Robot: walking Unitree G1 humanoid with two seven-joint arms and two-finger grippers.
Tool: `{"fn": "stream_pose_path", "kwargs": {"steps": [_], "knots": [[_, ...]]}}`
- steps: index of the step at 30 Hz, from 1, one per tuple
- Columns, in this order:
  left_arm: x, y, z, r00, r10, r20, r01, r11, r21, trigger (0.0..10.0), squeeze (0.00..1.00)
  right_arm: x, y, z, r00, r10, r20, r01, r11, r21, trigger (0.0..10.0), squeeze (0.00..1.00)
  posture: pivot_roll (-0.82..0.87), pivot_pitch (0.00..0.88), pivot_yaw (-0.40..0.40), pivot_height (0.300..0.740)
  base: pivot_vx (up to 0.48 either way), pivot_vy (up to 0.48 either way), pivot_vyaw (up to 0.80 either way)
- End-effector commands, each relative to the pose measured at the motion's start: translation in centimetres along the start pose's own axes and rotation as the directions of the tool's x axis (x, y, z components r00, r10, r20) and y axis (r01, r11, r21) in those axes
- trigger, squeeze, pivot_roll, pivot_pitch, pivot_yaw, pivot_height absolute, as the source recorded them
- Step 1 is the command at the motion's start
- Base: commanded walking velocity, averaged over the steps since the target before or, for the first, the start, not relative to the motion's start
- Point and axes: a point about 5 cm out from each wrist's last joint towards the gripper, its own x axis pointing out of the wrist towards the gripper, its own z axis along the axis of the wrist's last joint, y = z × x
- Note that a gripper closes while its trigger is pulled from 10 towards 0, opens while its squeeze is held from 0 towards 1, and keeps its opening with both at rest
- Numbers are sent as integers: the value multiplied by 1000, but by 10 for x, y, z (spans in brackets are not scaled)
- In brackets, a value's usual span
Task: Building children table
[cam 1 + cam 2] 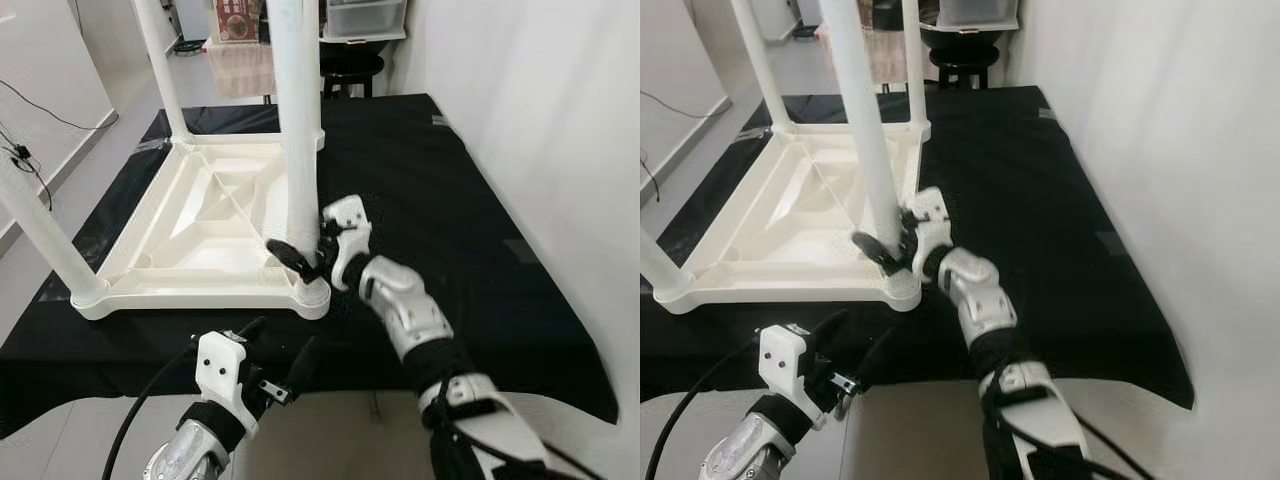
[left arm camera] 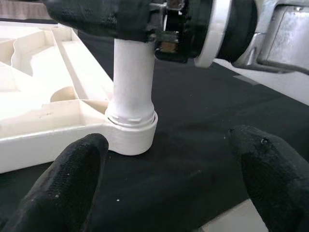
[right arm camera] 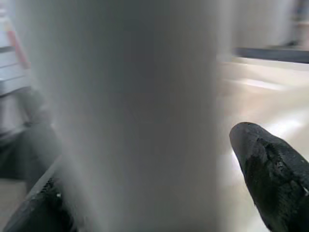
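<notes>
Spread under everything, a black cloth [image 1: 440, 200] over the surface [image 1: 330, 440], reaching well beyond both hands. Upside down on that cloth, a white plastic children's table [image 1: 210, 215], underside up, just ahead of the left hand [image 1: 268, 368] and touching the right. Standing upright from its near corner socket [image 2: 131, 130], a white leg [image 1: 296, 120], directly between the right hand's fingers. Right hand [image 1: 300, 258] open around that leg low down, just above the socket; black fingertips [image 3: 270, 164] on either side of the tube. Left hand hovering nearer the surface's front edge, fingers [image 2: 72, 179] spread apart, gripping nothing, pointed at the socket corner. Beyond the table, a dark stool [image 1: 350, 65].
</notes>
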Motion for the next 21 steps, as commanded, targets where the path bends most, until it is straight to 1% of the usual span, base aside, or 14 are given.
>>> {"fn": "stream_pose_path", "kwargs": {"steps": [1, 2, 3, 4, 5, 7, 8, 9, 11, 17, 20, 21], "knots": [[-1, 3, -2, 1000, 3, -6, -3, 1000, 5, 10000, 0, 7, 11, 1, 974, 219, -53, -222, 974, -46, 10000, 0, 1, 38, 13, 740, 0, 0, 0], [-1, 3, -2, 1000, 4, -6, -4, 1000, 6, 10000, 0, 6, 11, 0, 960, 271, -78, -275, 959, -60, 10000, 0, 1, 38, 13, 740, 0, 0, 0], [-1, 3, -2, 1000, 4, -6, -4, 1000, 6, 10000, 0, 6, 11, 0, 960, 271, -78, -275, 959, -60, 10000, 0, 1, 38, 13, 740, 0, 0, 0], [0, 3, -2, 1000, 6, -5, -6, 1000, 6, 10000, 0, 7, 9, 0, 948, 306, -93, -311, 949, -52, 10000, 0, 3, 37, 13, 740, 0, 0, 0], [0, 4, -2, 1000, 7, -5, -7, 1000, 6, 10000, 0, 7, 7, 2, 943, 317, -99, -322, 946, -40, 10000, 0, 3, 37, 13, 740, 0, 0, 0], [0, 4, -3, 1000, 8, -5, -8, 1000, 5, 10000, 0, 8, 6, 4, 940, 327, -94, -331, 943, -24, 10000, 0, 7, 32, 12, 740, 0, 0, 0], [0, 4, -3, 1000, 9, -5, -9, 1000, 5, 10000, 0, 8, 4, 5, 938, 335, -90, -337, 941, -13, 2039, 0, 8, 32, 13, 740, 0, 0, 0], [0, 4, -3, 1000, 10, -5, -10, 1000, 3, 10000, 0, 9, 3, 5, 940, 329, -91, -330, 944, -3, 0, 0, 9, 32, 13, 740, 0, 0, 0], [0, 4, -4, 1000, 9, -5, -9, 1000, 1, 10000, 0, 8, 1, 6, 941, 327, -93, -327, 945, 8, 0, 0, 9, 32, 13, 740, 0, 0, 0], [-1, 3, -4, 1000, 9, -8, -9, 1000, -5, 10000, 0, 3, -4, 5, 939, 332, -94, -333, 943, 1, 0, 0, 4, 36, 17, 740, 0, 0, 0], [-1, 3, -4, 1000, 8, -9, -8, 1000, -9, 10000, 0, -1, -7, 5, 942, 324, -89, -326, 945, -12, 0, 0, 2, 37, 19, 740, 0, 0, 0], [-2, 3, -4, 1000, 7, -9, -7, 1000, -11, 10000, 0, -4, -10, 3, 952, 290, -98, -295, 955, -38, 0, 0, -3, 44, 18, 740, 0, 0, 0]]}}
